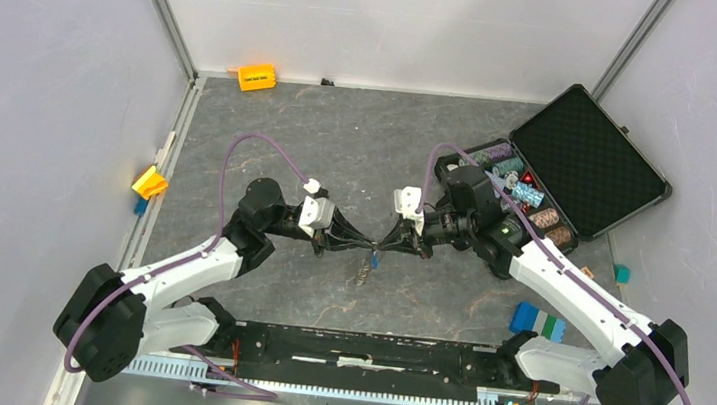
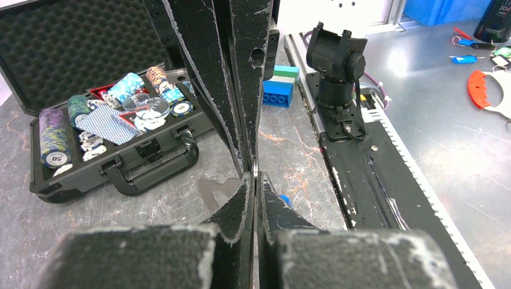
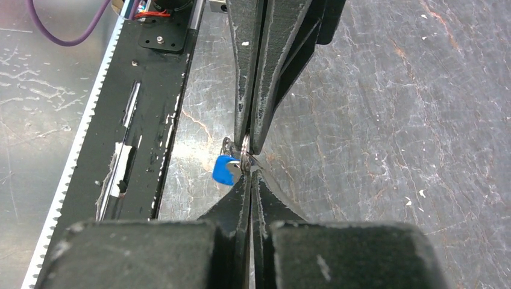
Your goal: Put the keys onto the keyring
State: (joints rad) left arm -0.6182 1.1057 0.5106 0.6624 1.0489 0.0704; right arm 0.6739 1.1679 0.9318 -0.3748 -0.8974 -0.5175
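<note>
Left gripper (image 2: pixel 253 180) clenched on the thin silver metal keyring (image 3: pixel 245 152) at its tips, right gripper (image 3: pixel 250 182) clamped shut tip-to-tip opposite (ring or key: cannot tell), probably bracing the ring for threading; small blue-headed key (image 3: pixel 225 170) hangs just beside both tips.

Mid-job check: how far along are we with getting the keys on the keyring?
Done: the left pincer and right pincer are both shut on the keyring, meeting tip to tip. In hand: a blue-headed key hangs at the ring; whether it is fully threaded I cannot tell. To do: a small metal cluster, possibly more keys, shows just below in the top view.
</note>
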